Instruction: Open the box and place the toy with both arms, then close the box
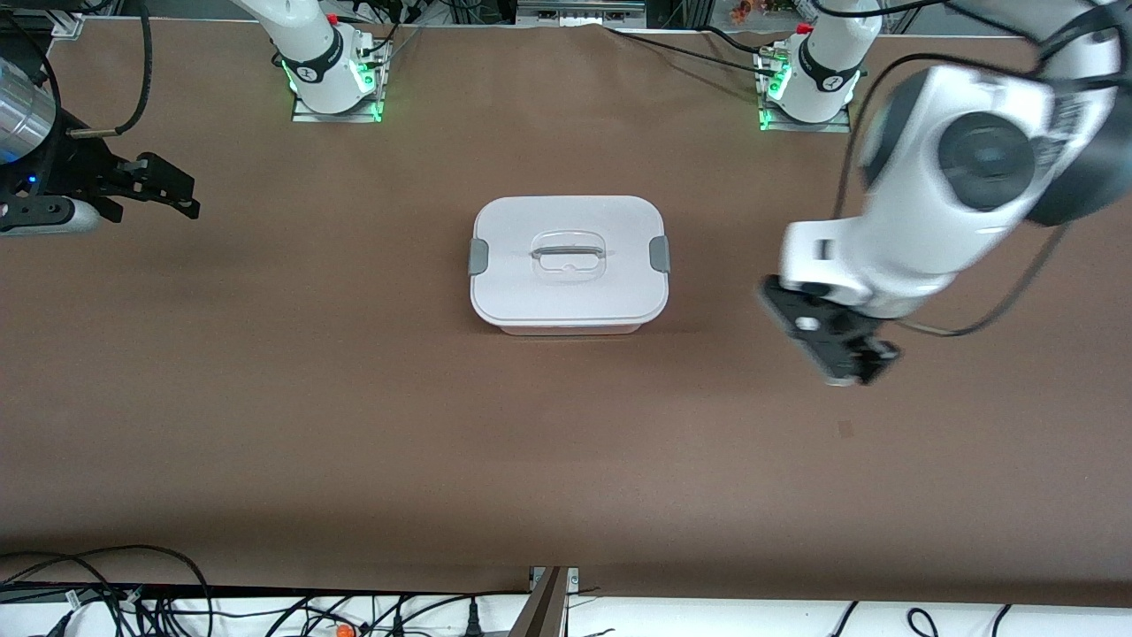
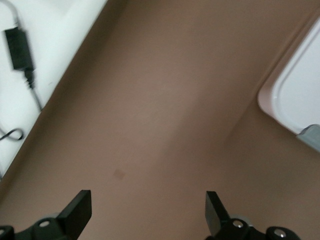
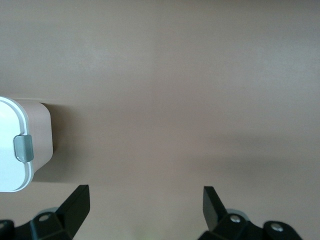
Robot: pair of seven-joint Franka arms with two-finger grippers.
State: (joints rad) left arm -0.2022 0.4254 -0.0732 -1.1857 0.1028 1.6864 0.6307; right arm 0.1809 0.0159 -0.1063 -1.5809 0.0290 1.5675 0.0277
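The box [image 1: 569,261] stands shut in the middle of the brown table, its white lid on, with grey clips at both ends and the clear handle on top. The pink toy is out of view. My left gripper [image 1: 853,358] hangs open and empty over bare table, off the box's end toward the left arm's side. Its wrist view shows the open gripper [image 2: 147,207] and a corner of the box [image 2: 295,95]. My right gripper [image 1: 177,190] is open and empty over the right arm's end of the table. Its wrist view shows the gripper [image 3: 145,205] and the box's end with one clip [image 3: 22,148].
A small dark mark [image 1: 846,429] lies on the table near the left gripper and also shows in the left wrist view [image 2: 119,173]. Cables and a black adapter [image 2: 17,47] lie past the table's front edge. The arm bases [image 1: 336,84] glow green.
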